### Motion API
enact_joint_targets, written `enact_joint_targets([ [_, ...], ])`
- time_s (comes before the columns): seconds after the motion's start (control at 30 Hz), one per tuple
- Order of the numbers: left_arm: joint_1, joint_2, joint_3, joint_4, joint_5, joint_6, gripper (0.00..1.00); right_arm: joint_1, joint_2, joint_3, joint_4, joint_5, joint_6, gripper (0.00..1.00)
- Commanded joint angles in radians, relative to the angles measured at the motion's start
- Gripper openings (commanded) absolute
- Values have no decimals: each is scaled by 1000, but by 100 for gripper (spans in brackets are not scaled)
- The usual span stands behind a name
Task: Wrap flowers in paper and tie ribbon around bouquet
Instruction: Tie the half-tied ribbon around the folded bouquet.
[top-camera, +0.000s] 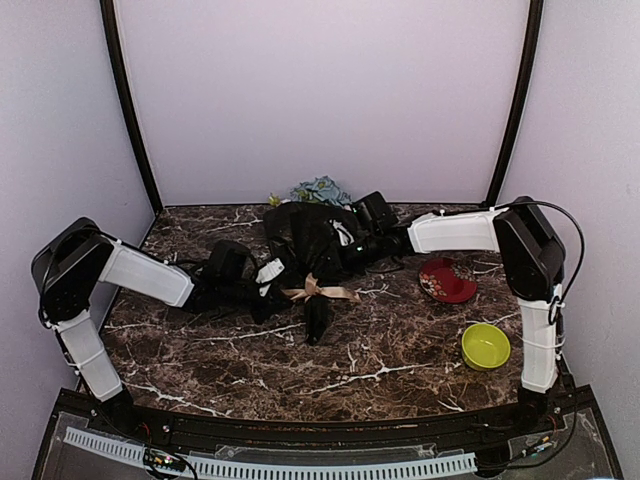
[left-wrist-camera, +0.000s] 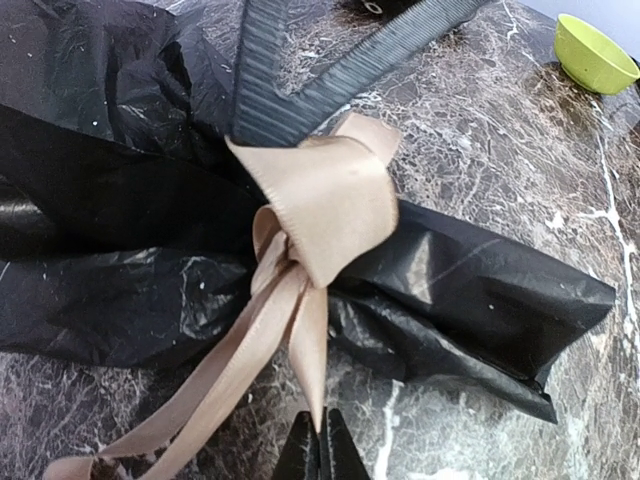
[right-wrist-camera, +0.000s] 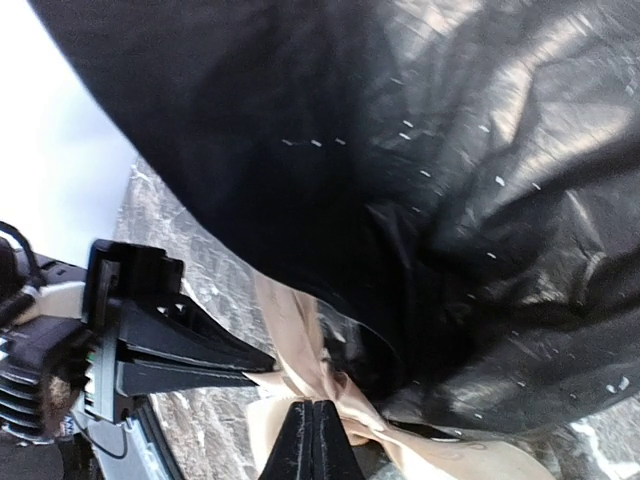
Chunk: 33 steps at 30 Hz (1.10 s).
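Closed at 6 o'clock of its wrist view, the left end effector (left-wrist-camera: 322, 440) is pinched on a tail of the ribbon (left-wrist-camera: 320, 200). The right end effector (right-wrist-camera: 313, 440) is likewise shut on the ribbon, at the loop beside the knot. The bouquet (top-camera: 318, 322) is laid at the middle of the bench (top-camera: 380, 370), its paper (left-wrist-camera: 120, 260) cinched at the waist and the flowers (top-camera: 320, 190) pointed to 12 o'clock.

Tightening of the bow is judged to be the step in hand. Tail and loop should be drawn apart evenly and level, so that the knot is seated without the paper being torn or the bouquet dragged.

A plate (top-camera: 446, 281) at 3 o'clock and a bowl (top-camera: 485, 346) at 4 o'clock are set well apart from it. The only hindrance judged is the crowding of both end effectors over the knot.
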Motion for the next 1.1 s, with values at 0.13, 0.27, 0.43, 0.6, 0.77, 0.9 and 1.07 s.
enact_joint_targets([
  [0.13, -5, -91, -86, -14, 53, -56, 0, -11, -21, 3, 90, -56, 6, 0],
  [0.27, -5, -113, -120, -24, 71, -100, 0, -33, -36, -2, 91, -44, -3, 0],
  [0.43, -5, -129, -142, -61, 74, -131, 0, -51, -55, 7, 82, -37, -15, 0],
  [0.6, -5, -114, -151, -83, 62, -146, 0, -55, -90, 28, 51, -42, -49, 0],
  [0.77, -4, -87, -138, -84, 42, -147, 0, -51, -146, 8, 21, -77, -92, 0],
  [0.9, -5, -56, -110, -97, 32, -143, 0, -29, -185, -24, -25, -127, -148, 0],
  [1.07, -6, -35, -92, -115, 15, -132, 0, -19, -251, -124, -105, -112, -182, 0],
])
